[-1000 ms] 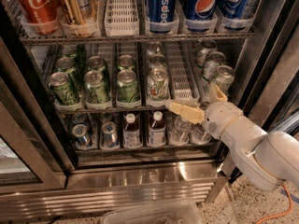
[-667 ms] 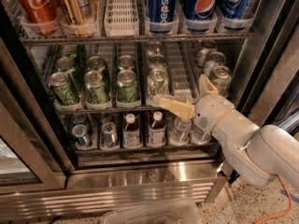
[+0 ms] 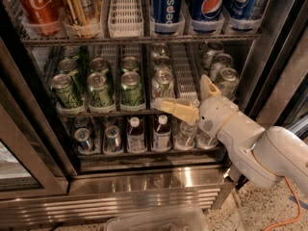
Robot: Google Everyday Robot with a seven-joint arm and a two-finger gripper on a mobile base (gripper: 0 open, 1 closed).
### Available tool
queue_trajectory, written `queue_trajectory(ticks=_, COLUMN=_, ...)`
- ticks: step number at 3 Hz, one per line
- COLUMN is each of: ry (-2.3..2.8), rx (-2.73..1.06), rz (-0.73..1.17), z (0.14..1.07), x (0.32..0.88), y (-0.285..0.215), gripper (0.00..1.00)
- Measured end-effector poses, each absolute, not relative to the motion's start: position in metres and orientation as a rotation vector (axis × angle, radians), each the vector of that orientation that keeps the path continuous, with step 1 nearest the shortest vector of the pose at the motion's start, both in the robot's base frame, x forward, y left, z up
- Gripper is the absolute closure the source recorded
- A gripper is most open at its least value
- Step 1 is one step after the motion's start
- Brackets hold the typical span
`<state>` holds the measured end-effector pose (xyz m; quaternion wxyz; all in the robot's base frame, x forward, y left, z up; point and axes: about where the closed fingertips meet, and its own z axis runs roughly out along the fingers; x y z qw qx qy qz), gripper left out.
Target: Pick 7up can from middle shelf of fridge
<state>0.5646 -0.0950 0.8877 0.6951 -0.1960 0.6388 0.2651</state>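
– Two fingers (image 3: pixel 175 110) on the gripper (image 3: pixel 179 91): how do they stand?
– Spread wide, holding nothing. One lies level, pointing left along the front edge of the middle shelf (image 3: pixel 96 112). The other points up, just right of the white lane tray (image 3: pixel 185 71).
– And the 7up can (image 3: pixel 162 83)?
– Upright at the front of its lane, just above and behind the level finger. Whether they touch, I cannot tell. More pale cans (image 3: pixel 162 64) stand in line behind it.
– What is to its left?
– Three lanes of green cans (image 3: pixel 99 88). To the right, past that tray, a lane of silver cans (image 3: pixel 227 81) near the upper finger.
– Further out?
– Pepsi cans (image 3: pixel 166 6) and a Coke can (image 3: pixel 36 4) on the rack above, small bottles (image 3: pixel 136 134) on the rack below. The arm (image 3: pixel 250 143) reaches in from the lower right, in front of the fridge (image 3: pixel 144 186) and its steel base.
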Motion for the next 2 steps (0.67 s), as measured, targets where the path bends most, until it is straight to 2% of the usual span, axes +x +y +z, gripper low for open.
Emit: queue_trajectory(ticks=2, ry=1.366, rx=-0.66, rz=0.777, z=0.888, x=0.558, y=-0.052, gripper=0.0)
